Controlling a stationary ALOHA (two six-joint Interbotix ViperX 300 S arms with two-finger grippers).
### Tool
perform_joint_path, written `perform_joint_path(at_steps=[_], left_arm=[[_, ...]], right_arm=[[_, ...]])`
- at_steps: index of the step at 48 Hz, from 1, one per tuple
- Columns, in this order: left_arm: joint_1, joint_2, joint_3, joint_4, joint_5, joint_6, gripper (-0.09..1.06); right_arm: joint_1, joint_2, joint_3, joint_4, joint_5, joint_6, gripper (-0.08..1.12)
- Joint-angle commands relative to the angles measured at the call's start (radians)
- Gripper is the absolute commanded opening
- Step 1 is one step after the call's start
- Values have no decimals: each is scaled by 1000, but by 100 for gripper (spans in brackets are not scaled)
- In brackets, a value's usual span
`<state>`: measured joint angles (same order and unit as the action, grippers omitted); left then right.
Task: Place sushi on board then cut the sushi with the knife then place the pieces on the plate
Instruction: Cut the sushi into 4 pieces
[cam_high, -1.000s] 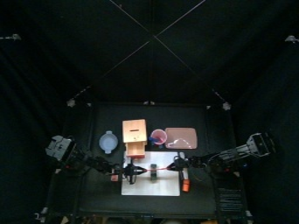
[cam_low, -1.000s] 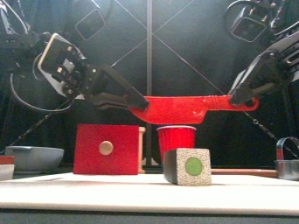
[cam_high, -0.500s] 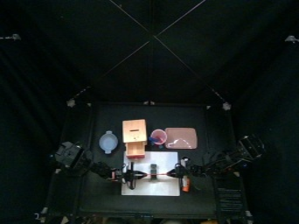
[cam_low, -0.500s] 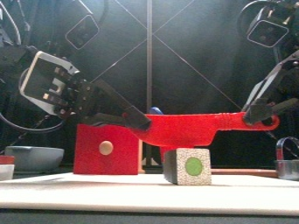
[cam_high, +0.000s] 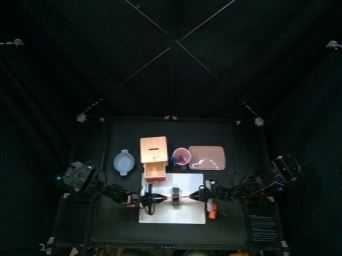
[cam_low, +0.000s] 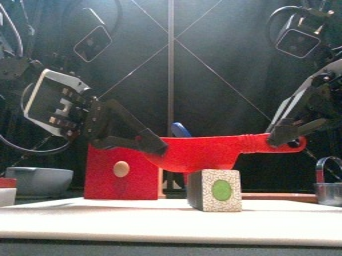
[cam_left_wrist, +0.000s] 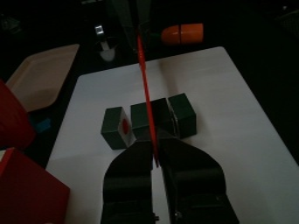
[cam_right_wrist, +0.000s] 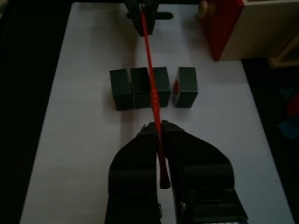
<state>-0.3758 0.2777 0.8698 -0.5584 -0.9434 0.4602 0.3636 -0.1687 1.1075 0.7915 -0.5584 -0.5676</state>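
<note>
On the white board (cam_high: 177, 210) lies the sushi roll (cam_low: 214, 190), dark green. In the right wrist view it shows as a joined pair (cam_right_wrist: 132, 88) and one piece (cam_right_wrist: 187, 86) standing slightly apart. The red knife (cam_low: 207, 150) hangs level just above the roll, held at both ends. My left gripper (cam_low: 158, 148) is shut on the blade end and my right gripper (cam_low: 277, 140) is shut on the handle end. From the wrist views the blade (cam_left_wrist: 145, 96) runs over the roll, across the wide middle piece.
The wooden box (cam_high: 154, 155) with its red drawer front (cam_low: 123, 170) stands behind the board on the left. The red cup (cam_high: 181, 154) and pink tray (cam_high: 209, 157) are behind, the bowl (cam_high: 124, 162) far left. An orange toy (cam_left_wrist: 184, 33) lies beside the board.
The knife has come down from well above the roll to just over it, with both grippers lowering together. In the last half second it hardly moved.
</note>
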Motion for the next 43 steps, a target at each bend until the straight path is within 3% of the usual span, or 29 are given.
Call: perform_joint_path(at_steps=[1, 28, 43], left_arm=[[-2, -12, -18, 6, -5, -2, 37], [-3, -17, -37, 8, -3, -5, 37], [-14, 2, -52, 5, 26, -8, 37]], right_arm=[[-26, -12, -14, -9, 8, 6, 32], [-20, -81, 0, 23, 49, 6, 32], [-17, -74, 3, 40, 71, 8, 32]])
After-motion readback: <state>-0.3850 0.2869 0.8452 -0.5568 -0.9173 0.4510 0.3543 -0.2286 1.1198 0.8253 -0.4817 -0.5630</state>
